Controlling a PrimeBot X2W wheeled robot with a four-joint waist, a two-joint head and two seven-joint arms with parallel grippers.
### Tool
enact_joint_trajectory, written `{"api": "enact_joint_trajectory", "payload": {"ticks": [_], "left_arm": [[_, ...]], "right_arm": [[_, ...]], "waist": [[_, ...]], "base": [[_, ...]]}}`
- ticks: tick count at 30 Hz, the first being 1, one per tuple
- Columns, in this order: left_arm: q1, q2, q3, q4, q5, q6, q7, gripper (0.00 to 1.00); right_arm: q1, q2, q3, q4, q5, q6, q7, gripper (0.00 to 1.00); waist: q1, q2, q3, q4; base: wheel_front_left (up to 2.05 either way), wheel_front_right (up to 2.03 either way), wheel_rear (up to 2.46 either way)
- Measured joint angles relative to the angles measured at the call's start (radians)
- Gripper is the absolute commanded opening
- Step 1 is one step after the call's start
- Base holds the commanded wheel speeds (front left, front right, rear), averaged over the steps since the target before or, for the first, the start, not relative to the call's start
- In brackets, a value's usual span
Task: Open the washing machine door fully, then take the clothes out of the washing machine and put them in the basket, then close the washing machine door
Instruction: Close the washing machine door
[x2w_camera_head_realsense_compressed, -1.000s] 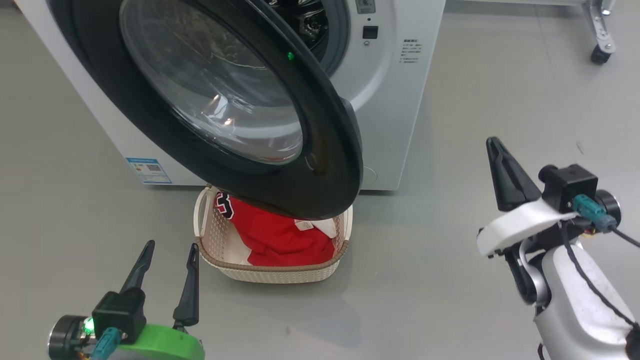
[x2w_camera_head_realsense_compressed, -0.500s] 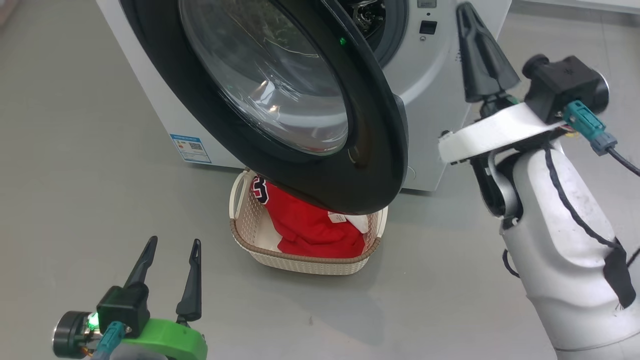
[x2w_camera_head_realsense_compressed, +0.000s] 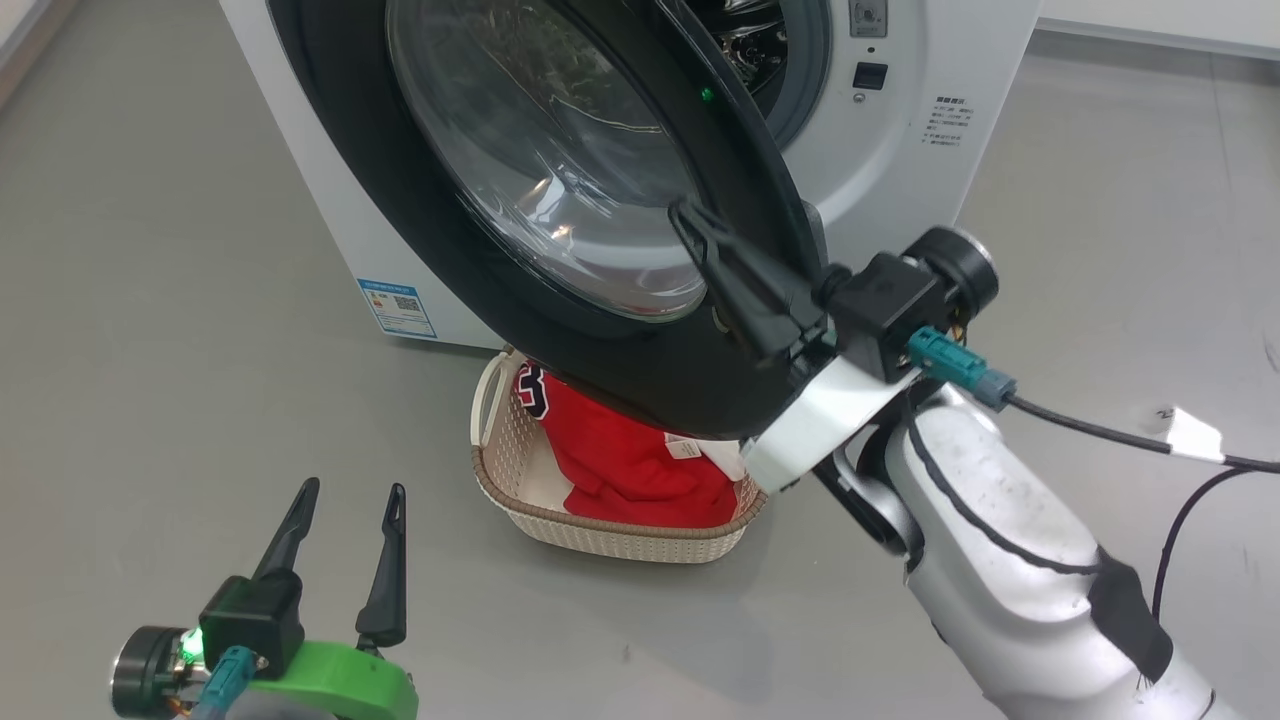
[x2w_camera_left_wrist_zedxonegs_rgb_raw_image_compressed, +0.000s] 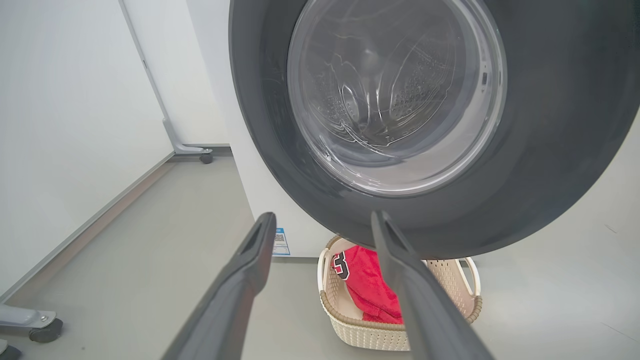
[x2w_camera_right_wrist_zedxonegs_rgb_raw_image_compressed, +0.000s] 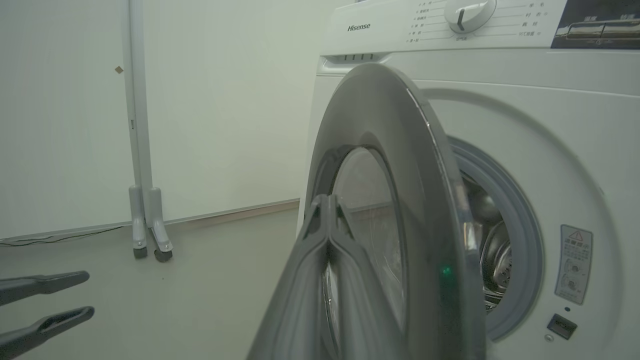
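Observation:
The white washing machine (x2w_camera_head_realsense_compressed: 900, 170) stands with the washing machine door (x2w_camera_head_realsense_compressed: 400, 260) swung out, its black ring and glass bowl facing me. My right gripper (x2w_camera_head_realsense_compressed: 690, 218) is shut, its fingers lying across the door's outer face near the lower right rim; I cannot tell if they touch. In the right wrist view the right gripper (x2w_camera_right_wrist_zedxonegs_rgb_raw_image_compressed: 327, 201) points at the door's (x2w_camera_right_wrist_zedxonegs_rgb_raw_image_compressed: 400, 150) glass. The red clothes (x2w_camera_head_realsense_compressed: 620, 460) lie in the cream basket (x2w_camera_head_realsense_compressed: 610, 530) on the floor under the door. My left gripper (x2w_camera_head_realsense_compressed: 353, 490) hangs open and empty at lower left, aimed level at the washing machine.
The steel drum (x2w_camera_head_realsense_compressed: 750, 40) shows past the door's edge. A white wheeled stand (x2w_camera_right_wrist_zedxonegs_rgb_raw_image_compressed: 145, 240) is by the wall left of the machine. A black cable (x2w_camera_head_realsense_compressed: 1100, 425) trails from my right wrist. Open grey floor lies left and right of the basket.
My right arm swung up and left from beside the machine's front to the door's outer face. The head camera shifted a little. The left gripper stayed put.

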Motion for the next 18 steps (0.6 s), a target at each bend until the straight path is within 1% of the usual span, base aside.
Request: {"api": "enact_joint_trajectory", "payload": {"ticks": [6, 9, 13, 18], "left_arm": [[0.000, -0.001, -0.001, -0.004, 0.000, 0.000, 0.000, 1.00], [-0.001, -0.003, -0.001, -0.005, 0.000, 0.000, -0.009, 1.00], [-0.004, -0.003, -0.002, -0.005, 0.000, 0.000, -0.009, 1.00], [-0.014, -0.003, -0.005, -0.006, 0.000, 0.000, -0.017, 1.00]], "right_arm": [[0.078, 0.002, 0.053, 0.079, 0.037, 0.000, 0.044, 0.00], [0.092, 0.002, 0.059, 0.119, 0.054, 0.000, 0.052, 0.00], [0.093, 0.004, 0.047, 0.164, 0.079, 0.001, 0.053, 0.00], [0.083, 0.003, 0.012, 0.200, 0.081, 0.000, 0.053, 0.00]], "waist": [[0.0000, 0.0000, 0.019, 0.005], [0.0000, 0.0000, 0.031, 0.008], [0.0000, 0.0000, 0.045, 0.008], [0.0000, 0.0000, 0.065, 0.007]], "base": [[0.00, 0.00, 0.00], [0.00, 0.00, 0.00], [0.00, 0.00, 0.00], [0.00, 0.00, 0.00]]}}
